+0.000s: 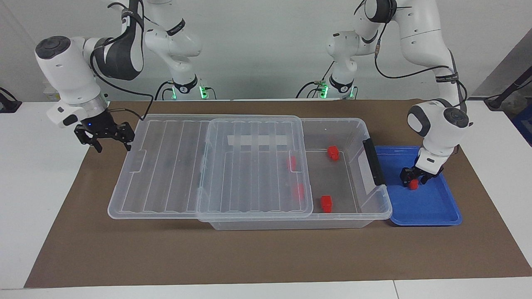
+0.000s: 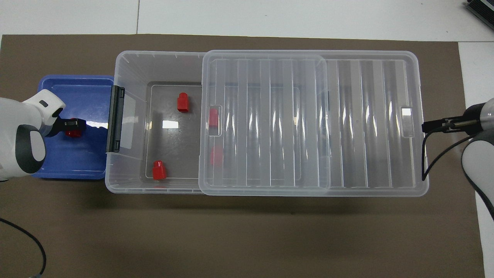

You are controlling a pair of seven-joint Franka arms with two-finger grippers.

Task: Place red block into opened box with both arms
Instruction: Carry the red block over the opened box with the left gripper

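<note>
Four red blocks lie inside the box (image 1: 357, 137); two sit on its uncovered floor, two show only dimly through the ribbed lid (image 1: 208, 166), which is slid toward the right arm's end and overhangs the box there. Fifth red block (image 1: 412, 185) is in the blue tray (image 1: 432, 211), largely masked by the left gripper (image 1: 413, 179), whose fingers straddle it; contact cannot be confirmed. Right gripper (image 1: 109, 140) hangs just off the lid's overhanging edge, fingers spread, nothing between them. In the overhead view both arms are cut off at the frame edges.
</note>
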